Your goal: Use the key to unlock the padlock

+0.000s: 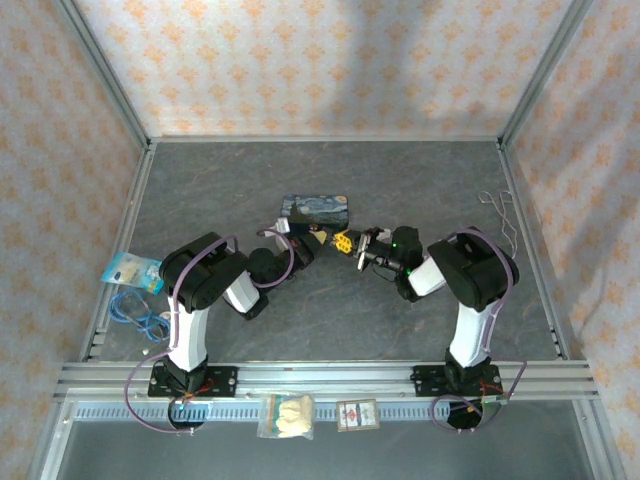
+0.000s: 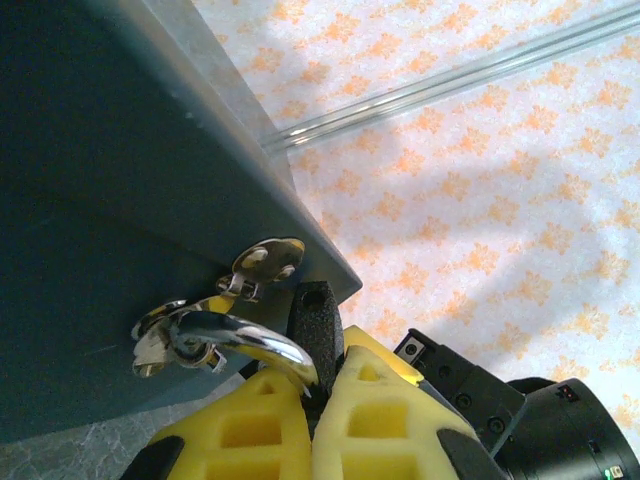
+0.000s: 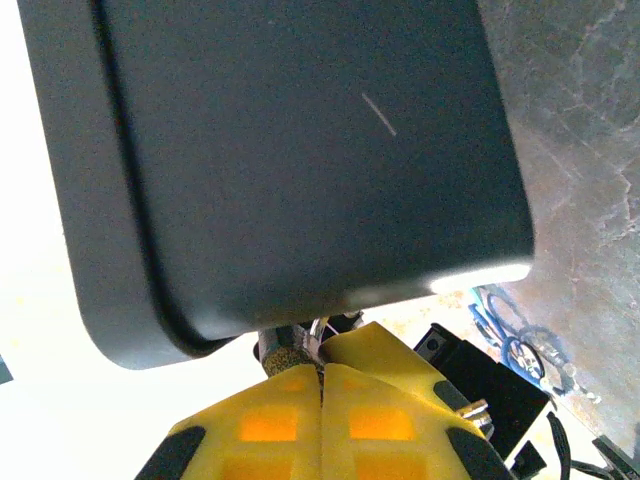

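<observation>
I'm working at 6 o'clock of the painted box (image 1: 315, 208). My left claw (image 2: 312, 388) is clenching the padlock (image 2: 316, 318) to steady it; my right claw (image 3: 322, 366), at its 3, is pinching what's likely the key (image 3: 316, 336) for insertion.

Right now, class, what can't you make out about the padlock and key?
- Left wrist: padlock keyhole, behind left claw fingers.
- Top view: padlock and key, too small beside the box.
- Right wrist: what right claw pinches, hidden by its fingers and box.
</observation>
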### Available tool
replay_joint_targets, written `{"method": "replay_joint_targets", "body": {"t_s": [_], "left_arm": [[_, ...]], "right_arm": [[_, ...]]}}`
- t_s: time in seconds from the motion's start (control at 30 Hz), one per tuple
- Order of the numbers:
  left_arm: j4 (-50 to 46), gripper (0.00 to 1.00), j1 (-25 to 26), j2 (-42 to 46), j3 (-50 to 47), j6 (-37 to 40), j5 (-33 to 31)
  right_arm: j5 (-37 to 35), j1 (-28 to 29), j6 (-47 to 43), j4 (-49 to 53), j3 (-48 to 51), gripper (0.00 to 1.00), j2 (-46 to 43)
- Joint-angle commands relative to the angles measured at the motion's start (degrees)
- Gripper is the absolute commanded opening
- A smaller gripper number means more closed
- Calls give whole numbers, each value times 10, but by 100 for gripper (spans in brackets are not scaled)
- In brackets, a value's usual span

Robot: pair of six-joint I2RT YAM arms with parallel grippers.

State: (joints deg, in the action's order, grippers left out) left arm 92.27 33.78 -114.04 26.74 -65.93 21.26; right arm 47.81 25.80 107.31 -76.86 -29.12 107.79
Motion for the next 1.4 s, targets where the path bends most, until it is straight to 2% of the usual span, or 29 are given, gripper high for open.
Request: {"method": "replay_joint_targets", "body": {"t_s": [0.0,0.2,0.33,0.47,0.57,0.63,0.77,1.0,1.27,1.37], "left_arm": [[130,0,22,-26,-3,48,118],[130,0,14,-30,-9,31,91],[130,0,6,-46,-26,0,48],[124,0,6,-48,-44,-23,-2],[99,0,6,-47,-49,-40,-30],[79,0,7,-43,-49,-47,-39],[22,0,10,-22,-47,-47,-55],[-100,0,19,26,-48,-43,-86],[-216,42,19,115,-62,-33,-103],[-269,50,16,163,-72,-30,-110]], "right_arm": [[7,3,150,-123,-26,0,-11],[6,1,95,-94,-28,0,-17],[-4,-1,-20,-4,-34,0,-36],[-43,-4,-198,162,-51,18,-93],[-108,-4,-360,348,-82,32,-162],[-157,-4,-444,447,-99,37,-203],[-234,-4,-571,567,-116,41,-257],[-276,9,-703,637,-125,43,-274],[-307,57,-880,732,-186,49,-256],[-318,79,-924,771,-216,50,-237]]}}
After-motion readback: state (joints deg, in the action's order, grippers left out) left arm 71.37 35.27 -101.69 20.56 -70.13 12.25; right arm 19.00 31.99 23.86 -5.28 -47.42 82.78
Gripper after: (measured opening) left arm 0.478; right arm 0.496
